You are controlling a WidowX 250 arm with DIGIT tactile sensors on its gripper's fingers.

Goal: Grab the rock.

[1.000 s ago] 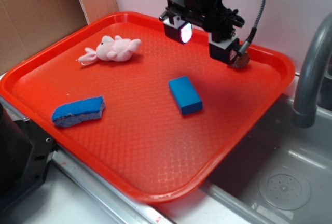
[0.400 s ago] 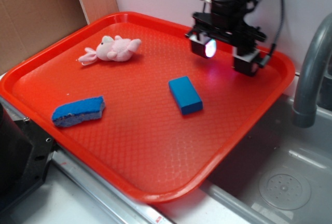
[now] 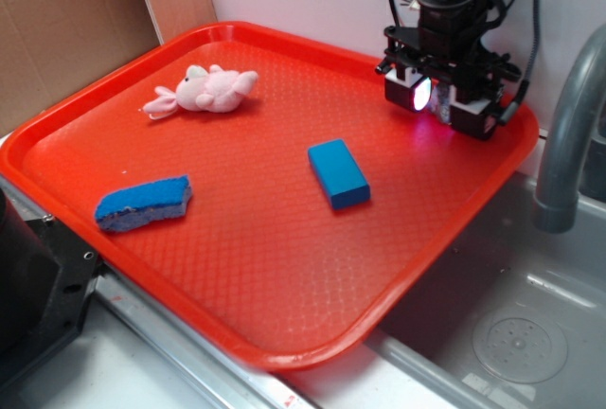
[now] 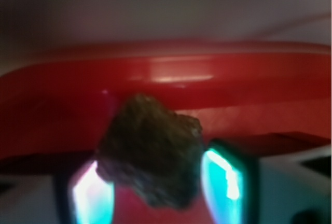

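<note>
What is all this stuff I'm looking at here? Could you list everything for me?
rock: one, dark brown-grey, between the gripper's fingers near the tray's far rim
block: one, blue, middle of the tray
sponge: one, blue, front left of the tray
stuffed toy: one, pink, back left of the tray
tray: one, red, on the counter
faucet: one, grey, right edge
sink: one, grey, lower right
cardboard: brown, upper left
gripper: one, black, glowing pads, far right of tray

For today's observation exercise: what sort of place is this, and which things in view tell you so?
Probably a kitchen-sink counter, perhaps a mock one: a grey faucet curves over a sink with a drain, and a sponge lies on the red tray beside it.
</note>
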